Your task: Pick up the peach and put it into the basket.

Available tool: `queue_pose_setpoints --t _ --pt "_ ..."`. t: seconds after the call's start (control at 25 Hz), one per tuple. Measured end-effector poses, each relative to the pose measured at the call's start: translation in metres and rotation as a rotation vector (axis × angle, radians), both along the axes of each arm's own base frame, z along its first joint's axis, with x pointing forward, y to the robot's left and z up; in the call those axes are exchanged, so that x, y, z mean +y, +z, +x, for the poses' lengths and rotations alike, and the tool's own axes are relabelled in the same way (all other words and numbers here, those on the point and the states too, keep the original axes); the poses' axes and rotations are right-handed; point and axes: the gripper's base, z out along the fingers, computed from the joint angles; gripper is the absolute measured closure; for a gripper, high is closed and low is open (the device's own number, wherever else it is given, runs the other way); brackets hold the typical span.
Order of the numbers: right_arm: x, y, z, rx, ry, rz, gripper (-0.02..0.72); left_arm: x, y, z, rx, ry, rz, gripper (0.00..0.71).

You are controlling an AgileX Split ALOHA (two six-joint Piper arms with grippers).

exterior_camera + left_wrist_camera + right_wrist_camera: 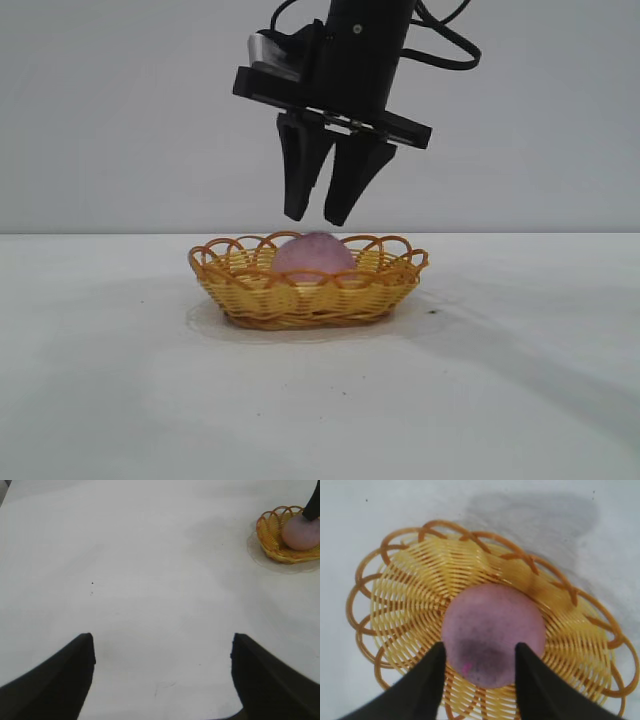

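Note:
The dusty pink peach (315, 258) lies in the middle of the yellow woven basket (300, 300) on the white table. My right gripper (315, 218) hangs straight above it, open, with its black fingertips a little above the peach and apart from it. In the right wrist view the peach (492, 630) fills the centre of the basket (395, 605), and the right gripper (480, 645) stands open on either side of it. My left gripper (161, 642) is open and empty over bare table, far from the basket (272, 535) and the peach (300, 532).
The white table (100, 400) spreads flat all round the basket, with a plain grey wall behind. A few small dark specks (432, 313) lie on the table, one near the basket.

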Motion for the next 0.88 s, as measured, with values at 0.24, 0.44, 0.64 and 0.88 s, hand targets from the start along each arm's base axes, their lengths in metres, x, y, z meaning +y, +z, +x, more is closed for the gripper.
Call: queue_pose_setpoints --t 0.24,0.44,0.64,0.88 --pt "-0.009 0.003 0.002 -0.038 0.033 -0.080 0.347 0.000 0.000 0.000 0.000 0.000 0.000 0.211" --pt "-0.042 0.027 0.017 -0.087 -0.037 -0.076 0.347 0.000 0.000 0.000 0.000 0.000 0.000 0.211" --pt "-0.097 0.044 0.040 -0.116 -0.170 -0.090 0.347 0.000 0.000 0.000 0.000 0.000 0.000 0.211" --pt "-0.163 0.046 0.058 -0.090 -0.315 -0.119 0.347 0.000 0.000 0.000 0.000 0.000 0.000 0.211"
